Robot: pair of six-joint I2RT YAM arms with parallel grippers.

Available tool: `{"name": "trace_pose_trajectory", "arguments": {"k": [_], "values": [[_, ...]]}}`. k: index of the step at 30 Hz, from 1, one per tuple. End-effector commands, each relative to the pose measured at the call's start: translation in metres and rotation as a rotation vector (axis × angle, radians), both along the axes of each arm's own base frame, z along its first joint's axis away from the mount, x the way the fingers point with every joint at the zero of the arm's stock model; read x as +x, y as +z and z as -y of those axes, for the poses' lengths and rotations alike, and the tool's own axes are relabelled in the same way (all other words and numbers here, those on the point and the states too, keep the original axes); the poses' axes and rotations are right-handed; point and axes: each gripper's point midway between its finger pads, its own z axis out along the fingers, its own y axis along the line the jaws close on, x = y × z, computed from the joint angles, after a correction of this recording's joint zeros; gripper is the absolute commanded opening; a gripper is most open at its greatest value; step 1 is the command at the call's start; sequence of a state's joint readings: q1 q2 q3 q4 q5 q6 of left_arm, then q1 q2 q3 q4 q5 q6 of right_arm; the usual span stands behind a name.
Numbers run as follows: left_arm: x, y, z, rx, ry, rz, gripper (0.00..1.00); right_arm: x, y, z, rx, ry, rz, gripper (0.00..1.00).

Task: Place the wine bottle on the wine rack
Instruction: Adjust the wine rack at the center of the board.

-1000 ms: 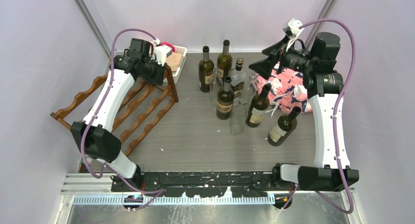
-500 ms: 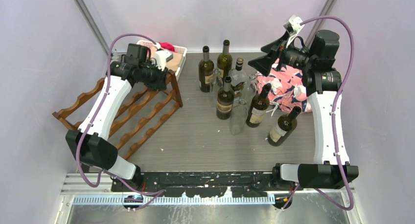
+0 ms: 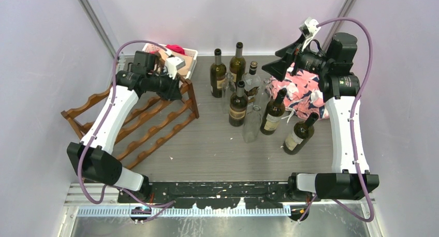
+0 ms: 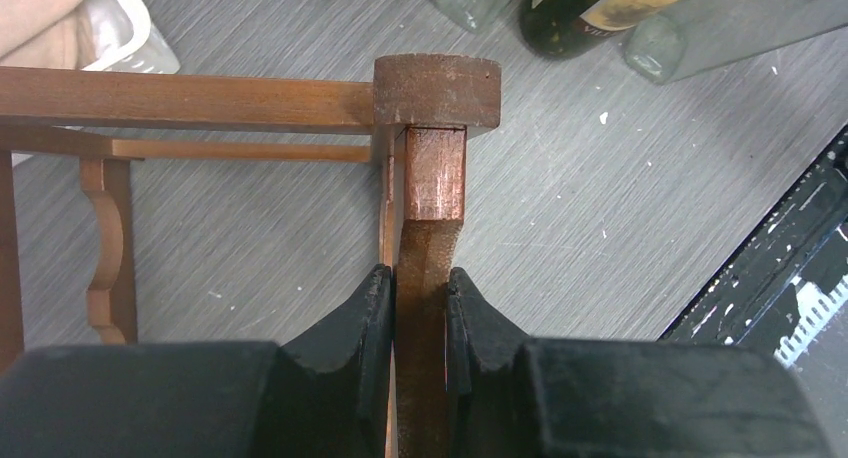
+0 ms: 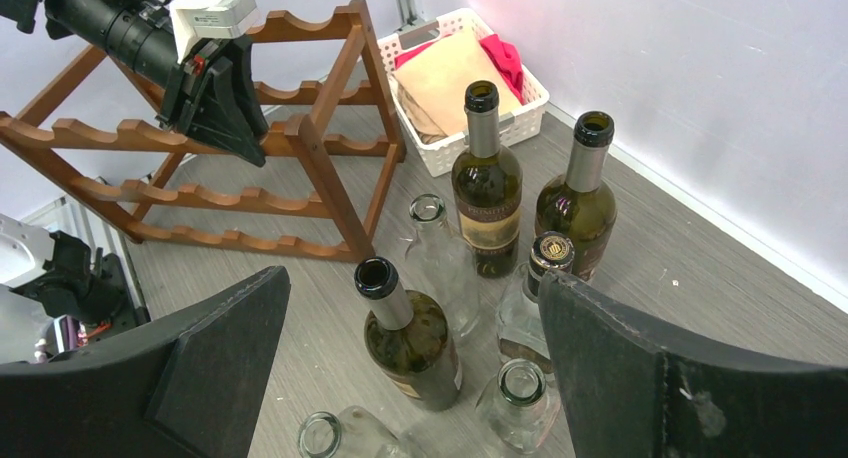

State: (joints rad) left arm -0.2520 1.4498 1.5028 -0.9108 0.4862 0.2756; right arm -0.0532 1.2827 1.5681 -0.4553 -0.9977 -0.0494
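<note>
My left arm runs from its base up the left side of the grey wood-grain surface (image 3: 207,144), elbow low and near, wrist bent rightward over the right end of the dark reddish-brown wooden wine rack (image 3: 150,120). The left tool (image 3: 173,89) is narrowed onto the rack. My right arm stands nearly upright, its forearm turned left. The right tool (image 3: 277,66) hangs high above a pink floral cloth (image 3: 303,92), spread wide and holding nothing.

The rack is an open frame of wavy scalloped rails in tiers, smooth and stained. The dark green glass wine bottles (image 3: 238,105) with paper labels stand upright in a cluster at mid-surface, mixed with clear glass bottles (image 3: 252,126), all apart from the rack. A white slotted plastic basket (image 3: 189,66) sits just behind the rack.

The left wrist view alone shows the grip: the left tool (image 4: 420,288) has both black fingers (image 4: 365,313) pressed against a flat slat of the wine rack (image 4: 437,88), below a rounded post end. The right wrist view shows the right tool (image 5: 412,281) with its matte black fingers far apart. It also shows the open bottle mouths, and tan and red cloth inside the basket (image 5: 520,98).
</note>
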Motion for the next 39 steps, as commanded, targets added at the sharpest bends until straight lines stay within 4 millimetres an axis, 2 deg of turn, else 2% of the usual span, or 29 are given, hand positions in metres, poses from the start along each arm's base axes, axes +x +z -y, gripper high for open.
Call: {"name": "trace_pose_trajectory", "arguments": {"k": [1,9,16,21,25,30,34,39], "values": [[0.004,0.051,0.045,-0.189,-0.186,0.167,0.00,-0.006,0.014,-0.004,0.004,0.019,0.064,1.00],[-0.008,0.055,0.075,-0.254,-0.294,0.142,0.00,-0.009,0.013,-0.003,0.000,0.009,0.067,1.00],[0.007,0.064,0.097,-0.332,-0.354,0.174,0.00,-0.009,0.012,-0.003,0.002,0.006,0.058,1.00],[-0.001,0.065,0.113,-0.377,-0.414,0.132,0.00,-0.012,0.011,-0.001,-0.012,-0.004,0.064,1.00],[-0.004,0.064,0.115,-0.381,-0.433,0.134,0.00,-0.013,0.009,-0.001,-0.015,-0.009,0.060,1.00],[0.011,0.057,0.112,-0.340,-0.428,0.148,0.00,-0.011,0.007,-0.001,-0.010,-0.009,0.049,1.00],[0.027,0.052,0.098,-0.329,-0.378,0.132,0.00,-0.013,0.010,-0.001,-0.010,-0.007,0.056,1.00],[0.042,0.056,0.081,-0.357,-0.351,0.167,0.00,-0.014,0.007,-0.001,-0.013,-0.007,0.051,1.00]]}}
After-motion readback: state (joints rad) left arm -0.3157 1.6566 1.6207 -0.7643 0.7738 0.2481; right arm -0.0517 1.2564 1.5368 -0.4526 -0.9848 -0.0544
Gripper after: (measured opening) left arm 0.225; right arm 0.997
